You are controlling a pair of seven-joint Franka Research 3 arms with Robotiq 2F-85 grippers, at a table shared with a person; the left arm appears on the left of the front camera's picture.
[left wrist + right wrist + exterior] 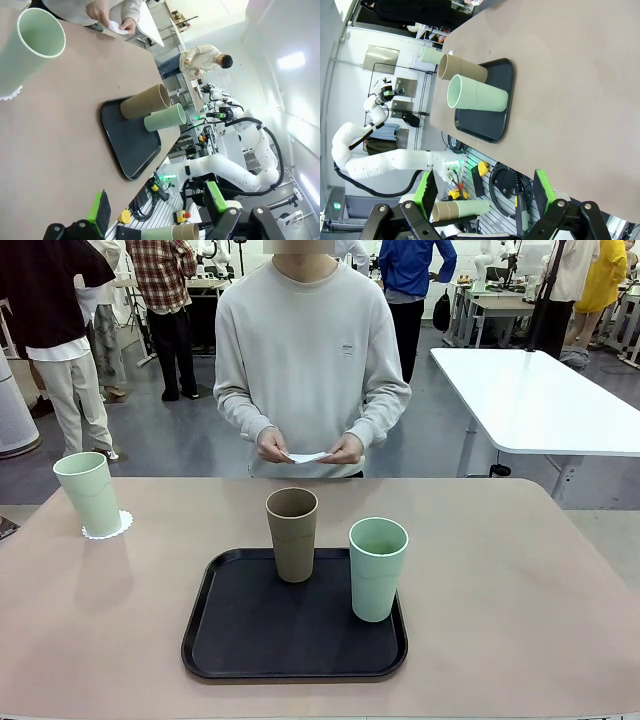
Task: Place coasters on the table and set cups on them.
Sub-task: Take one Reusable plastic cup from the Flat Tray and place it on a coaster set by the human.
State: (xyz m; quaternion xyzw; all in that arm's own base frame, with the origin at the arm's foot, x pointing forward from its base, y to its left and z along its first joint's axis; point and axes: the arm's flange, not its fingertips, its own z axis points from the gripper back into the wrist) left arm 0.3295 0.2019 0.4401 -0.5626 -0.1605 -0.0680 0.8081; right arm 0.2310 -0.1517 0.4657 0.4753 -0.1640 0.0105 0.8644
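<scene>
Tan cup (292,533) and one mint cup (377,568) stand on the black tray (250,635). The other mint cup (89,492) sits on a coaster (110,530) on the table (500,590), well left of the tray. Beyond the tray, a person's hands (272,445) hold white paper (305,456). Left gripper (157,197) and right gripper (485,185) both gape wide, empty.

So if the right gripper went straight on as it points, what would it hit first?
Most likely the mint green cup on the black tray, though depth is unclear; the right gripper might reach the tray's edge first.
</scene>
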